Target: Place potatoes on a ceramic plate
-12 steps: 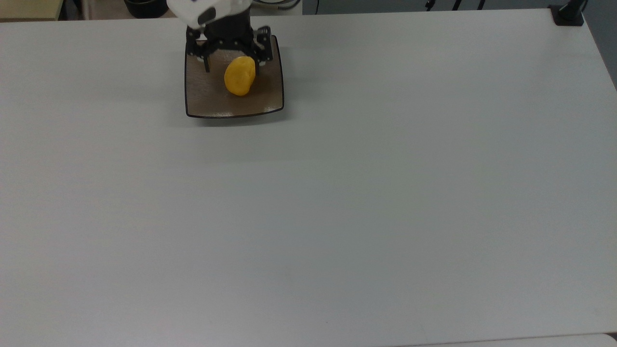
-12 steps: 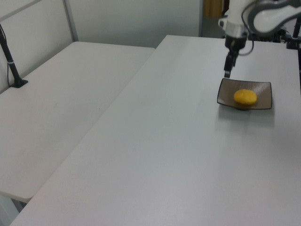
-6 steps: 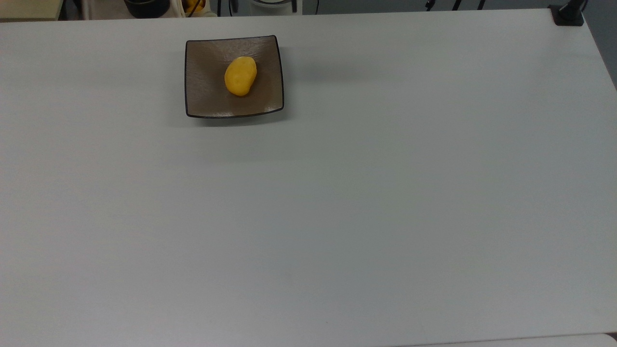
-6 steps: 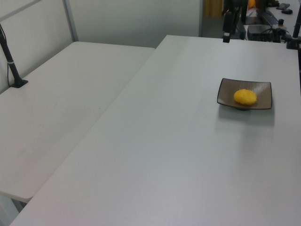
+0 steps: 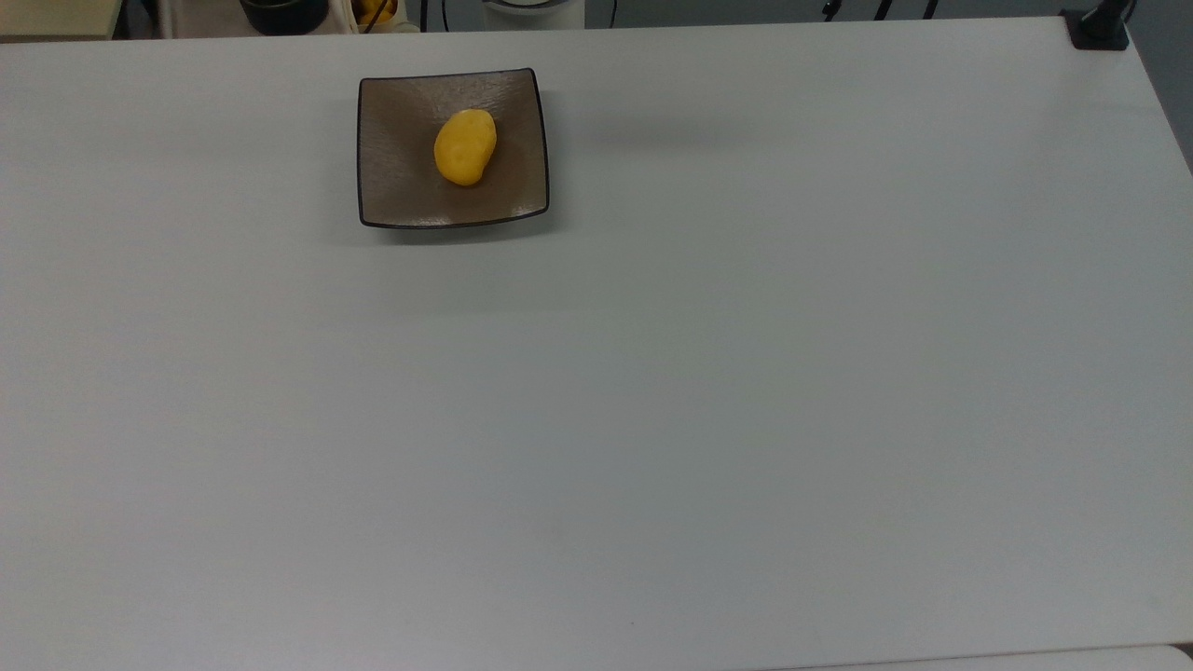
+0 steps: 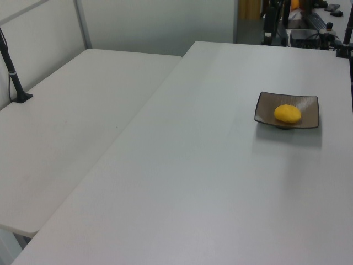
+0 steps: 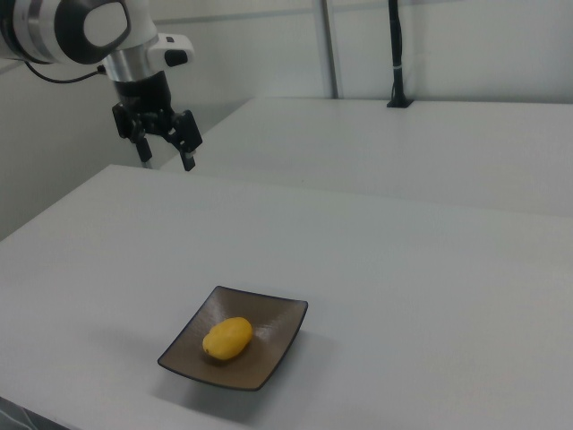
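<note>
White tabletop (image 5: 652,391): potato (image 5: 464,147) lies mid-plate (image 5: 391,200), near the far edge. Gripper (image 7: 165,154) hangs well apart, fingers spread, empty. Job looks done.

Top view looks straight down; left and right views face the table (image 5: 708,391) obliquely from opposite sides.

No readable text, labels, brands, numbers or signs anywhere, none on the ceramic plate (image 5: 410,186), none on the potato (image 5: 464,147), none on the bench (image 5: 652,391), none on the arm's white casing in the right view
</note>
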`<act>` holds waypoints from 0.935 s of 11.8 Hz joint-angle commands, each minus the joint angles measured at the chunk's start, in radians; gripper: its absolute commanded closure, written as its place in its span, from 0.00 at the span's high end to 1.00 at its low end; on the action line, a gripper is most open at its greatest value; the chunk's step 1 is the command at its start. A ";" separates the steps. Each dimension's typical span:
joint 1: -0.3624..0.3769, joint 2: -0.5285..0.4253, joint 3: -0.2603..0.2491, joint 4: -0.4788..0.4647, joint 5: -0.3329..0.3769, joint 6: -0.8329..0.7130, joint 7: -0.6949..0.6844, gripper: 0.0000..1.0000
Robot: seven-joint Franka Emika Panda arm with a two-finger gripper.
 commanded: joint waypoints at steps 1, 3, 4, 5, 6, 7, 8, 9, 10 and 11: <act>-0.013 0.046 -0.004 0.000 -0.017 0.136 -0.104 1.00; -0.021 0.053 -0.006 0.006 -0.017 0.128 -0.119 1.00; -0.021 0.055 -0.006 0.009 -0.017 0.125 -0.107 1.00; -0.021 0.055 -0.006 0.009 -0.017 0.125 -0.104 1.00; -0.022 0.055 -0.006 0.009 -0.017 0.123 -0.104 1.00; -0.023 0.053 -0.006 0.009 -0.017 0.115 -0.104 1.00; -0.023 0.050 -0.006 0.009 -0.017 0.097 -0.101 1.00; -0.023 0.052 -0.007 0.010 -0.017 0.089 -0.101 1.00; -0.023 0.052 -0.006 0.010 -0.017 0.088 -0.101 1.00; -0.023 0.052 -0.006 0.010 -0.017 0.088 -0.101 1.00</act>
